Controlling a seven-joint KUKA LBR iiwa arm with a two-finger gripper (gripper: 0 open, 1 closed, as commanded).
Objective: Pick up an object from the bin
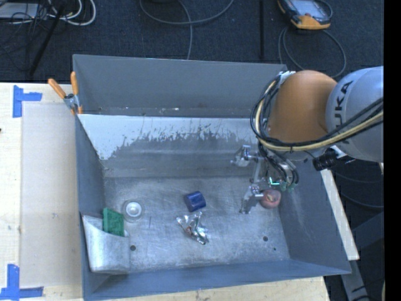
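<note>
My gripper hangs low over the right part of the bin floor, under the arm's orange cover. Its two metal fingers stand apart, one fingertip towards the back wall and the other towards the front, with nothing between them. A small pinkish round thing lies right beside the nearer finger, on its right side. A little blue cylinder rests on the floor to the left of the gripper, apart from it. In front of that lies a crumpled silvery piece.
At the front left corner lie a green block, a clear round cap and a white sheet. The bin's sloped walls rise close behind and to the right of the gripper.
</note>
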